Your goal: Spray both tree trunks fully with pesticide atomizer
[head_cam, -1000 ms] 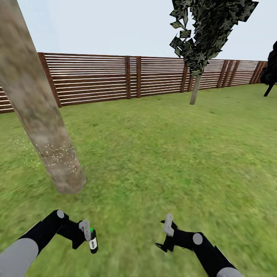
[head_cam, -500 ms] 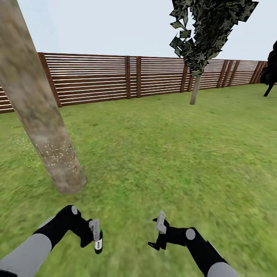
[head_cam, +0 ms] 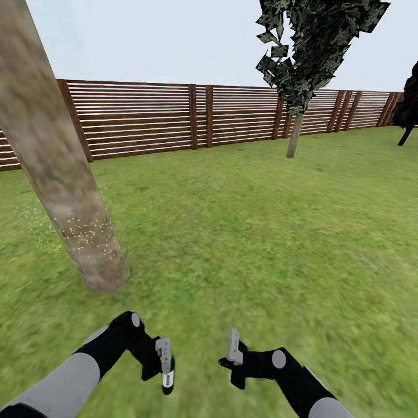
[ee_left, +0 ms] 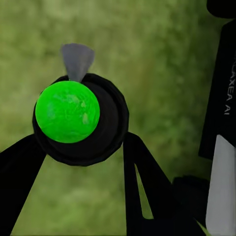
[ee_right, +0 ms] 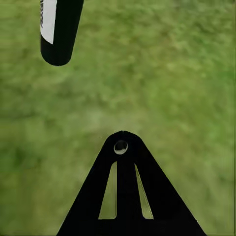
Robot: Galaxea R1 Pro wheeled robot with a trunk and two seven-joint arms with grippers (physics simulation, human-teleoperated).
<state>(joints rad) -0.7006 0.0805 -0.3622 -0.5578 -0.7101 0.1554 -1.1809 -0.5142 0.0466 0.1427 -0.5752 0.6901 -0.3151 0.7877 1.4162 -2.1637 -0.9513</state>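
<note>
A simulated garden scene, seen from the robot's head. A wide green lawn runs back to a brown slatted fence.

At the left stands a thick pale grey-brown tree trunk, leaning in the view. Fine white specks of pesticide dot its lower part and the grass beside it; the upper trunk looks bare. A second tree, with a dark leafy crown, stands far off near the fence.

Low in the view, the left gripper is closed around the pesticide atomizer, a small dark bottle with a white label, held upright over the grass. From the left wrist, the bottle's top appears as a bright green disc. The right gripper holds nothing, and its fingers look closed together.

The step in hand seems to be spraying the near trunk, which is only partly covered. The next move probably calls for bringing the grippers together, the closed right fingers reaching the top of the bottle.

Compared with a second ago, both arms have drawn inward and lower, toward each other, carrying the bottle away from the trunk. The camera has not moved.
</note>
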